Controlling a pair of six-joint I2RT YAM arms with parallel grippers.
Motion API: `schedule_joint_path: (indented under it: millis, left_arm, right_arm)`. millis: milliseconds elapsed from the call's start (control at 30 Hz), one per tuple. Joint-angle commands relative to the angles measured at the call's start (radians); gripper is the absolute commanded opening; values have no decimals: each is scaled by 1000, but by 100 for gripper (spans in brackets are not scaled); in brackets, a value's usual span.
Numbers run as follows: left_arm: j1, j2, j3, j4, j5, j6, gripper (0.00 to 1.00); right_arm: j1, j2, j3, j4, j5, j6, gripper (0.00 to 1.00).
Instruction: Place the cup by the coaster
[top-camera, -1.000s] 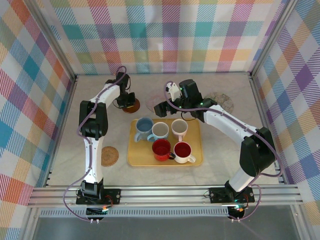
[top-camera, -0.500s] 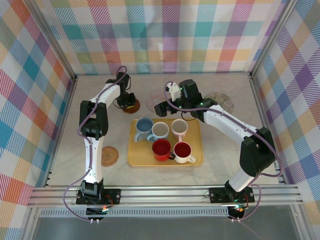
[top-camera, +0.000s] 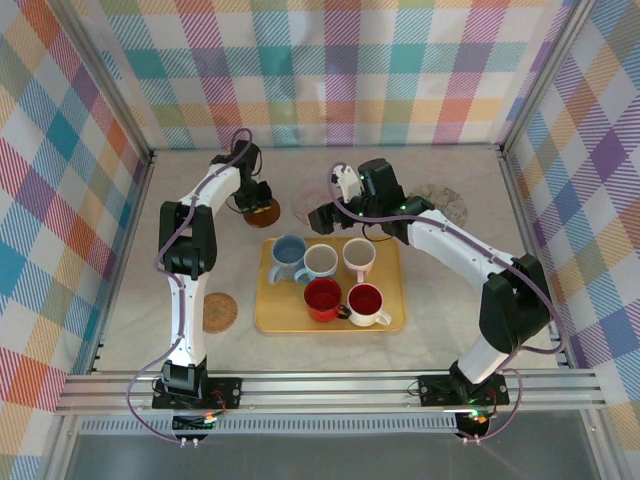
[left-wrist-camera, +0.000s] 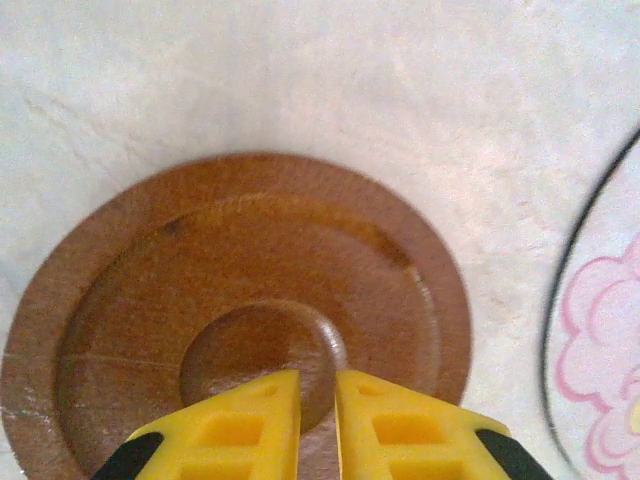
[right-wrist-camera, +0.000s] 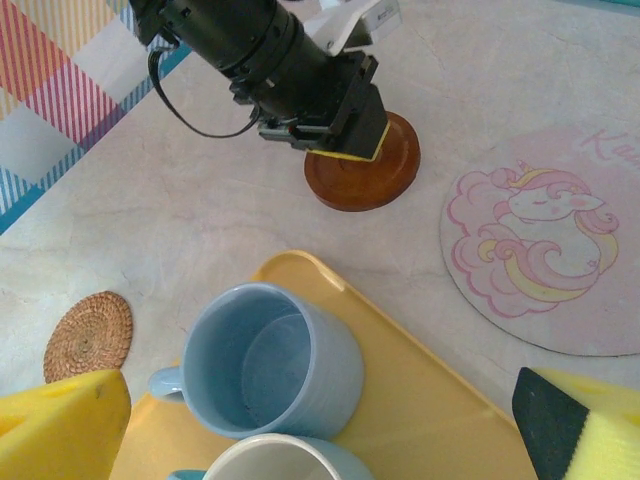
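Note:
Several cups stand on the yellow tray (top-camera: 385, 322): a blue cup (top-camera: 288, 254), a pale blue cup with a cream inside (top-camera: 320, 262), a white cup (top-camera: 358, 256) and two red-lined ones (top-camera: 322, 297) (top-camera: 366, 300). My right gripper (top-camera: 320, 216) hovers open just behind the middle of the tray's back edge. In its wrist view the blue cup (right-wrist-camera: 265, 365) sits below the wide-spread right gripper (right-wrist-camera: 320, 400). My left gripper (top-camera: 260, 203) is slightly open, its tips down on the brown wooden coaster (top-camera: 270, 214). The left wrist view shows the left gripper (left-wrist-camera: 318, 400) over this coaster (left-wrist-camera: 240, 300), at its centre dimple.
A round unicorn-print coaster (top-camera: 445, 205) lies at the back middle, and a woven coaster (top-camera: 219, 310) lies left of the tray. The unicorn coaster (right-wrist-camera: 545, 240) and woven coaster (right-wrist-camera: 88, 335) also appear in the right wrist view. Checked walls enclose the table.
The left wrist has shifted slightly over the wooden coaster. The right arm has barely moved, and the cups stand where they were.

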Motion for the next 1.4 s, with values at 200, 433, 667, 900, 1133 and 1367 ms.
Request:
schedule_joint_path:
  millis: [200,433,667,900,1133,1367]
  left_arm:
    - [-10,-144,33,-46,22,-6,19]
    - [-11,-354,-136,-16,-12,-29,18]
    - [-10,-568,-329,-28,-59,-41,15]
    - [-18,-787,-554,-23,-114,-107,9]
    - [-36,-978,-742,-95,-202,-179,3]
    - [-38,-1129,-886,-187,-220,-235,0]
  right_arm:
    - [7,-57,-1,-53,-35,-47,99]
    - [7,-108,-45,-77,-26,-114,99]
    - [12,-179,-111,-57,-88,-177,99]
    - [44,-252,-229,18,-96,-213,99]
    - [96,-256,-290,54,-91,-202,99]
    - [134,-262,-294,64,-73,-211,99]
